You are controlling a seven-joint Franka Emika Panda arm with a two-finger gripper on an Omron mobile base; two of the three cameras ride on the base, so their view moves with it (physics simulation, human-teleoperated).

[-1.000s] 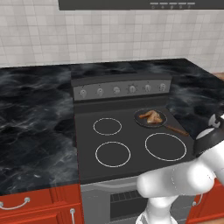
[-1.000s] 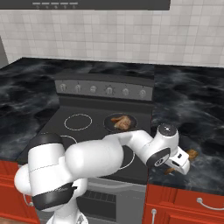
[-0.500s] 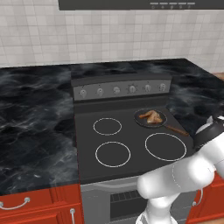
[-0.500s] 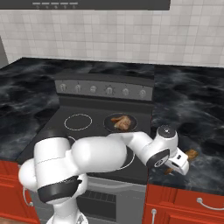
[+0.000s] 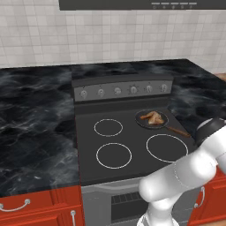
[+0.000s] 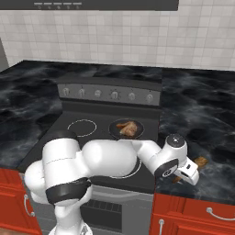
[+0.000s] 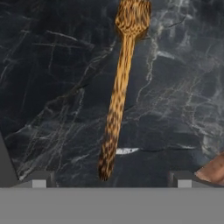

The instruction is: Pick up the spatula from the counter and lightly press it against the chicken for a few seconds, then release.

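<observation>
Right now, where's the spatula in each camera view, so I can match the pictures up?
Left base view: the arm stands in front of the counter strip right of the stove.
Right base view: a brown end of the spatula pokes out beside the claw, right of the stove.
Hand view: it runs up the middle, head at top, handle end between the open claw's tips.
Shared landmark: the black marble counter.

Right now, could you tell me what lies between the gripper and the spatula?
Only bare counter: in the hand view, the spatula points its handle toward the gap of the open gripper.
</observation>
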